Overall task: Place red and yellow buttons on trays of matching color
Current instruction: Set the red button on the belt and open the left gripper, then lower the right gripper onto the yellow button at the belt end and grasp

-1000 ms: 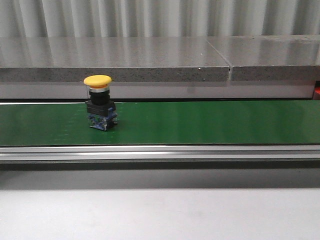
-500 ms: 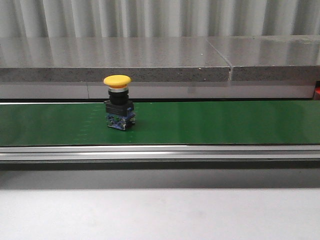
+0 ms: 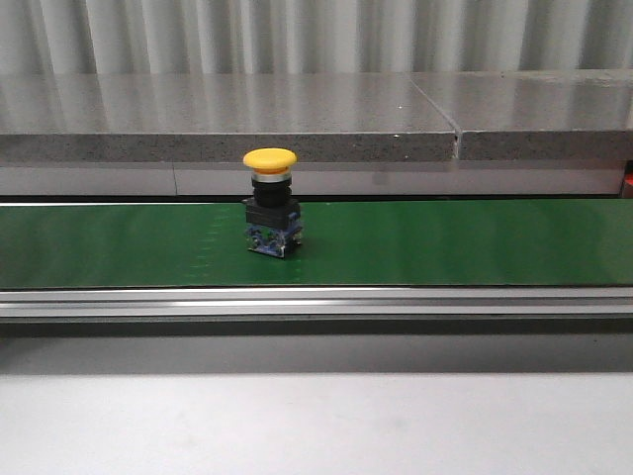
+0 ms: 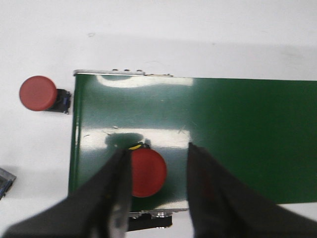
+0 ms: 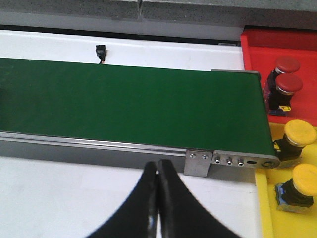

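A yellow button [image 3: 270,202] stands upright on the green conveyor belt [image 3: 445,242] in the front view; no gripper shows there. In the left wrist view my left gripper [image 4: 157,151] is open above the belt's end, its fingers on either side of a red button [image 4: 148,172] that sits close against one finger. A second red button [image 4: 37,92] lies on the white table beside the belt. My right gripper [image 5: 157,166] is shut and empty over the white table near the belt's other end. The red tray [image 5: 262,44] holds two red buttons [image 5: 288,84]. The yellow tray [image 5: 263,208] holds two yellow buttons [image 5: 300,133].
A grey stone ledge [image 3: 297,119] runs behind the belt. The belt's metal rail [image 3: 316,302] runs along its front. A small black connector [image 5: 101,51] lies on the table behind the belt. Part of a blue-grey object [image 4: 5,179] shows at the edge of the left wrist view.
The yellow button has travelled to the right along the belt, staying upright.
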